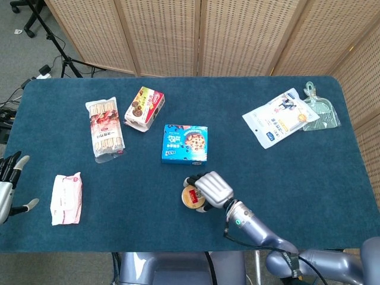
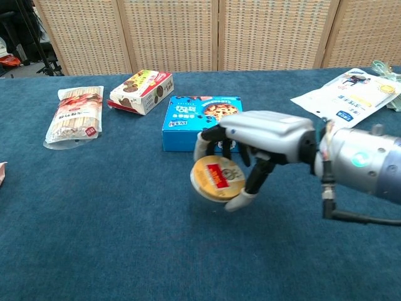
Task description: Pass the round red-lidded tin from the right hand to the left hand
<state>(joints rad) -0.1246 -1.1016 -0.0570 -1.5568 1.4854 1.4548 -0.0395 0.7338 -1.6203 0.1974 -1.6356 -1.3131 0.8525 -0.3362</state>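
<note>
We judge round red-lidded metal tin (image 2: 217, 178) rigid, light, slick; right hand (image 2: 263, 141) grips rim; left hand (image 1: 7, 189) open, w/ fingers spread, should take opp. rim.

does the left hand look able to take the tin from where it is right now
Probably not yet. The left hand sits open at the table's far left edge, while the right hand holds the tin near the middle. A pink-and-white packet lies between them, in a wide gap.
</note>
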